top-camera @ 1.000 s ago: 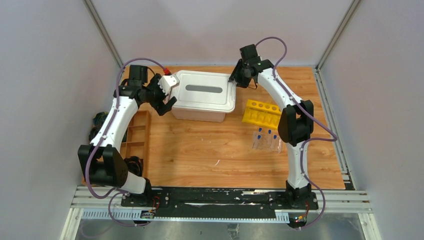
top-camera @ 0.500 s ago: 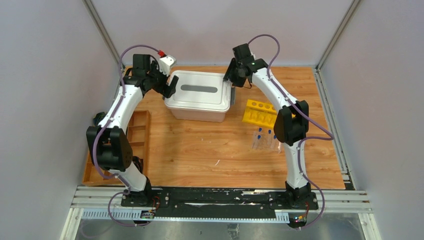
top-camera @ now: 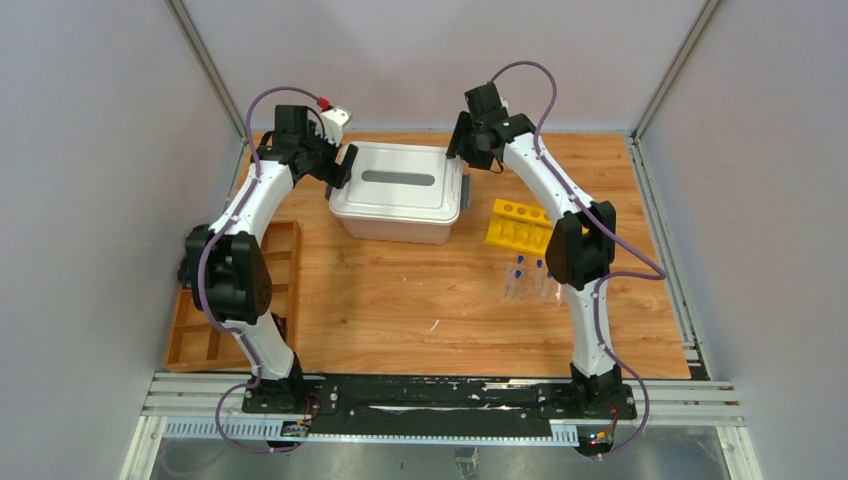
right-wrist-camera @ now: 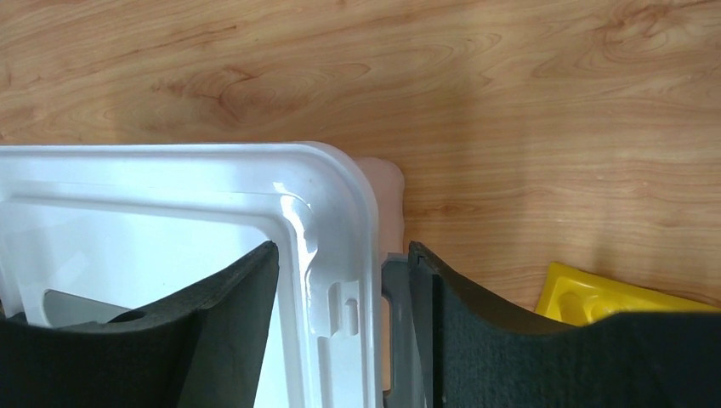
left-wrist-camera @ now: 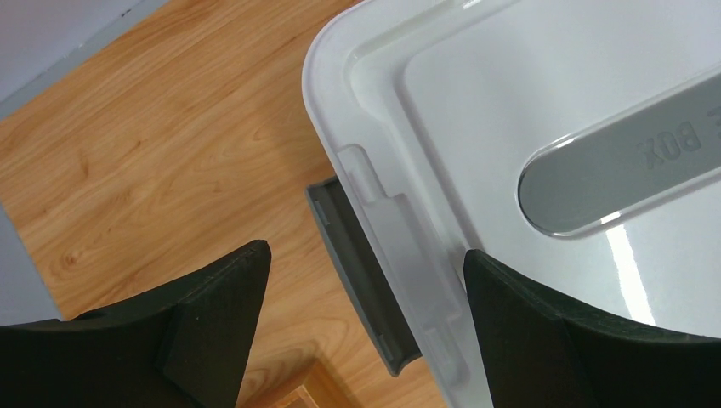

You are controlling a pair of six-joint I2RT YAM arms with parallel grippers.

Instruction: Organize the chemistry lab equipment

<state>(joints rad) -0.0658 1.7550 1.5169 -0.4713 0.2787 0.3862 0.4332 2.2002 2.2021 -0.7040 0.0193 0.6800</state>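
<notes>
The left gripper [left-wrist-camera: 366, 340] has its two black fingers [left-wrist-camera: 212, 331] spread wide and holds nothing. One finger hangs over the bare wooden table [left-wrist-camera: 170, 127] and the other over the white lid [left-wrist-camera: 510, 76]. Between them lie the lid's short left edge and one grey handle [left-wrist-camera: 361, 272], folded down below that edge. The right gripper [right-wrist-camera: 340, 340] is also open, though less wide. Its two fingers [right-wrist-camera: 195, 340] straddle the lid's right rim and a second grey handle [right-wrist-camera: 393, 289]. The outer finger is just beside that handle, and I cannot tell whether they touch. A corner of the single pink bin [right-wrist-camera: 383, 183] shows beyond the lid's rim. The lid sits closed on the bin and carries one long grey strip [left-wrist-camera: 621, 170] down its middle. Seen from above, the bin stands at the far middle of the table with one gripper at each short end. Near its right end lies one yellow tube rack [top-camera: 523, 227], tilted, well apart from both grippers. Just in front of it lie small clear tubes with blue caps [top-camera: 520, 259], loose on the table. At least three caps show, but they are too small to count exactly. One wooden tray [top-camera: 283, 262], divided into compartments, lies along the table's left edge, partly hidden by the left arm.
</notes>
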